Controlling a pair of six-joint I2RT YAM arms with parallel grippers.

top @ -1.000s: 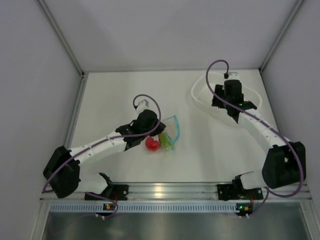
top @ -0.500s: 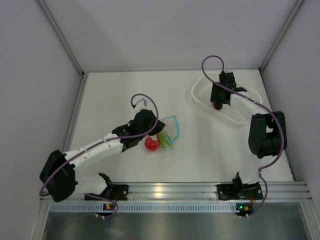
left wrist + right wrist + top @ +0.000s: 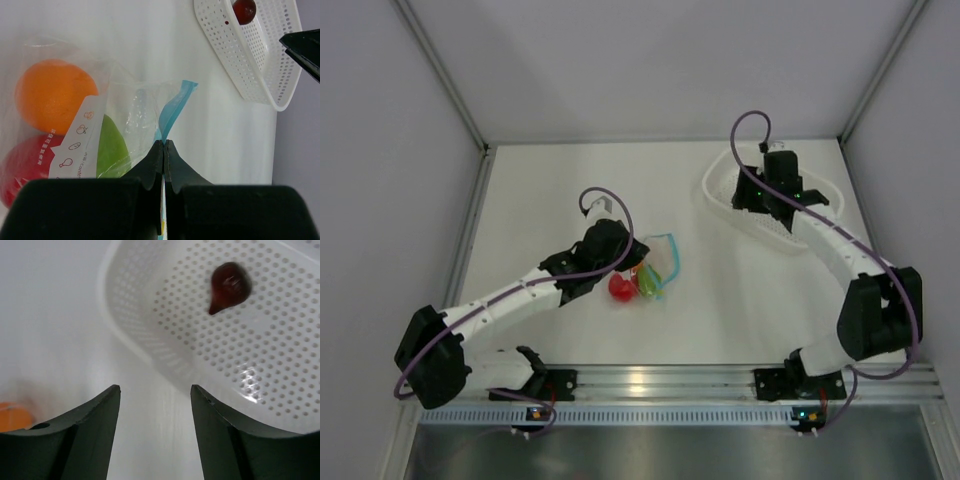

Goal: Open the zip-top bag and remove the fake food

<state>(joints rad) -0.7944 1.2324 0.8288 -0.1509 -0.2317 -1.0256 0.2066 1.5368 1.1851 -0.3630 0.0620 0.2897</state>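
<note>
The left hand is clamped on the blue zip strip of the bag, which lies near the middle of the counter. An orange ball, a red ball and a green piece sit inside it, close to the hand. The right hand hangs with its fingers apart and holds nothing. It is over the white basket at the counter's 2 o'clock, and a maroon piece lies in that basket.

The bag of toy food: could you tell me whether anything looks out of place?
Nothing looks spilled. The bag lies crumpled, its blue zip strip twisted up where the left jaws pinch it. One dark maroon piece sits apart in the white basket.
</note>
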